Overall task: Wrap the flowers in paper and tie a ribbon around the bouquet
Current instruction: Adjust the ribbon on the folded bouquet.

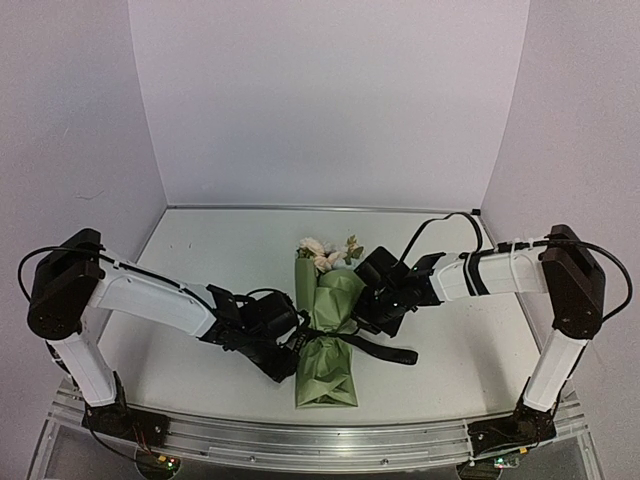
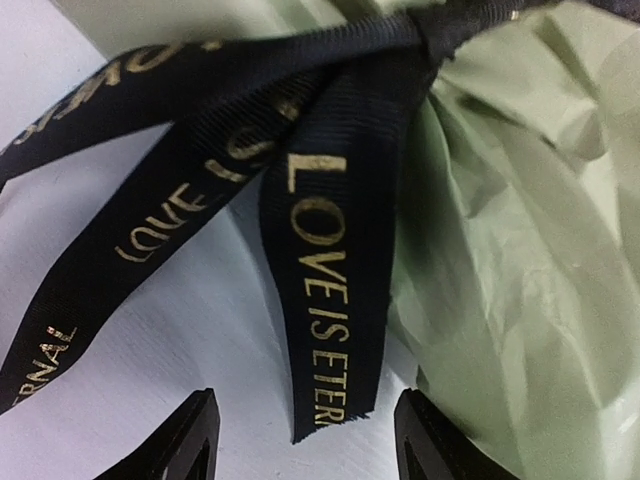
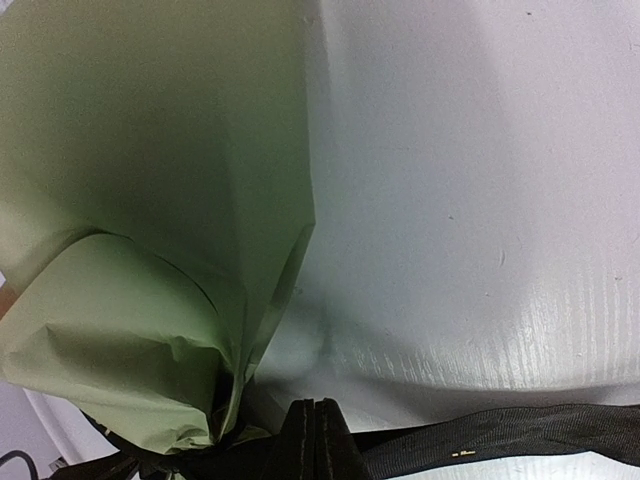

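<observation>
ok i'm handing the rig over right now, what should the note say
Left gripper: open, a loose tail of the ribbon hanging in its gap, not gripped.
Right gripper: shut, down at the tied waist; can't tell if it pinches ribbon.
Bouquet: lies mid-table, paper wrapped round the flowers, blooms at the far end.
Done: wrapping; ribbon is round the waist and looks knotted.
Left: check the knot holds, then back both arms away.
</observation>
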Robot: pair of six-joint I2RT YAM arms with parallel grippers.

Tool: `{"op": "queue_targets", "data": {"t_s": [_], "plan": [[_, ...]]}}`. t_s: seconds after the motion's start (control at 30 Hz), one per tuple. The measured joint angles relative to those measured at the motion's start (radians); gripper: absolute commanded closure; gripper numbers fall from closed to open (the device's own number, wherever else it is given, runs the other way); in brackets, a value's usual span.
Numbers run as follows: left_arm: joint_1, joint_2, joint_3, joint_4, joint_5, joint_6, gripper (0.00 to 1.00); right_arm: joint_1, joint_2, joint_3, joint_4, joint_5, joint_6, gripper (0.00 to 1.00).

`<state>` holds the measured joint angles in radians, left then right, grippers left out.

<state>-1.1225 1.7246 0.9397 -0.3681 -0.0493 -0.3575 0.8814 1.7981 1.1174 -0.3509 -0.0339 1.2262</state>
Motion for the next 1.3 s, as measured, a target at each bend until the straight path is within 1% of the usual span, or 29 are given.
{"op": "queue_targets", "data": {"t_s": [0.17, 0.23, 0.27, 0.37, 0.43, 0.47, 0.57, 0.6, 0.8, 0.93, 1.3], "plan": [[-0.036, 0.051, 0.034, -0.024, -0.077, 0.003, 0.36, 0.0, 0.0, -0.001, 0.003, -0.003, -0.004, 1.0], [-0.04, 0.064, 0.052, -0.028, -0.104, 0.013, 0.39, 0.0, 0.0, -0.003, 0.011, -0.004, -0.004, 1.0], [-0.04, 0.072, 0.06, -0.027, -0.112, 0.017, 0.42, 0.0, 0.0, -0.005, 0.014, -0.004, -0.004, 1.0], [-0.04, 0.085, 0.074, -0.019, -0.126, 0.029, 0.56, 0.0, 0.001, -0.007, 0.018, -0.005, -0.004, 1.0], [-0.04, 0.089, 0.074, -0.005, -0.132, 0.046, 0.71, 0.0, 0.002, -0.007, 0.022, -0.005, -0.004, 1.0], [-0.04, 0.089, 0.074, 0.002, -0.135, 0.049, 0.78, 0.0, 0.002, -0.007, 0.022, -0.005, -0.004, 1.0], [-0.04, 0.09, 0.07, 0.021, -0.148, 0.055, 0.95, 0.0, 0.003, -0.007, 0.023, -0.005, -0.004, 1.0], [-0.04, 0.09, 0.068, 0.029, -0.152, 0.055, 0.99, 0.0, 0.003, -0.007, 0.023, -0.005, -0.004, 1.0], [-0.04, 0.084, 0.038, 0.066, -0.174, 0.042, 1.0, -0.005, 0.003, -0.007, 0.024, -0.004, -0.005, 1.0], [-0.038, 0.058, 0.002, 0.079, -0.18, 0.004, 1.0, -0.014, 0.003, -0.015, 0.03, 0.0, -0.007, 1.0], [0.0, -0.03, -0.097, 0.082, -0.135, -0.115, 1.0, -0.061, 0.003, -0.043, 0.038, 0.001, -0.028, 1.0]]}}
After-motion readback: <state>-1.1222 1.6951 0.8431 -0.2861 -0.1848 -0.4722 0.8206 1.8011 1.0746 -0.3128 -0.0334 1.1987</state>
